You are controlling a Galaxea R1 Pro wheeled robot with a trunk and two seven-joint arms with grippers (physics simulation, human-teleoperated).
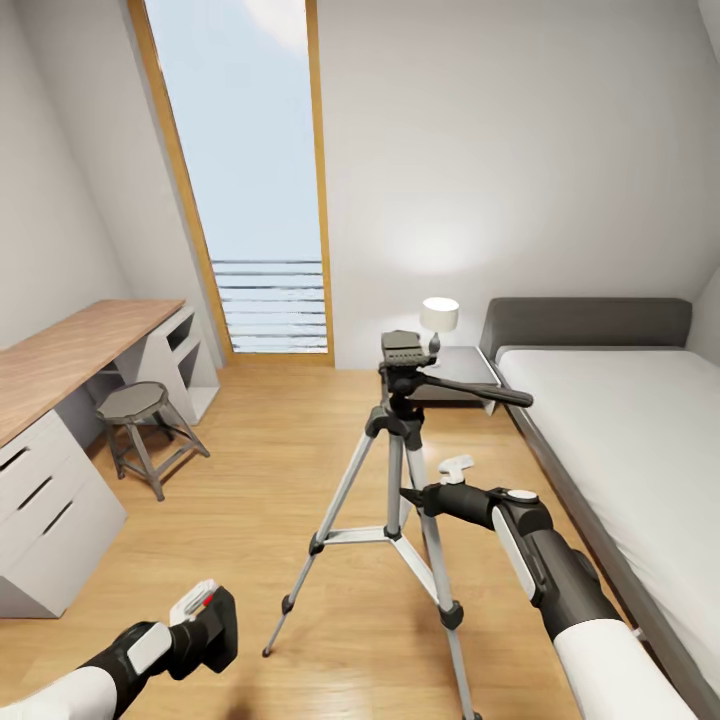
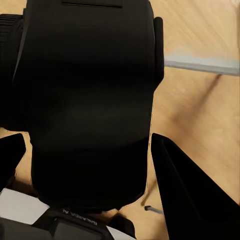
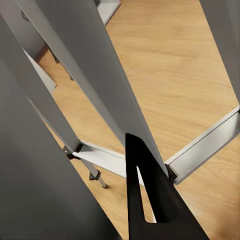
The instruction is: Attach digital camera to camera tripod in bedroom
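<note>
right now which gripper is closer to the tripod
Right. The right gripper is up against the tripod, at its upper legs. The left gripper sits low and off to the side, holding the camera.

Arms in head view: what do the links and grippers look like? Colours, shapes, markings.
Both arms have white upper shells that turn into black forearm and wrist links carrying white inlay panels. The right gripper ends in black fingers; the left gripper has a white piece with a small red mark. Fingers are black, tapered wedges. No loose cables visible.

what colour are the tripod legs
Silver-grey metal, with black joints and feet. The camera tripod shows best in the head view.
</note>
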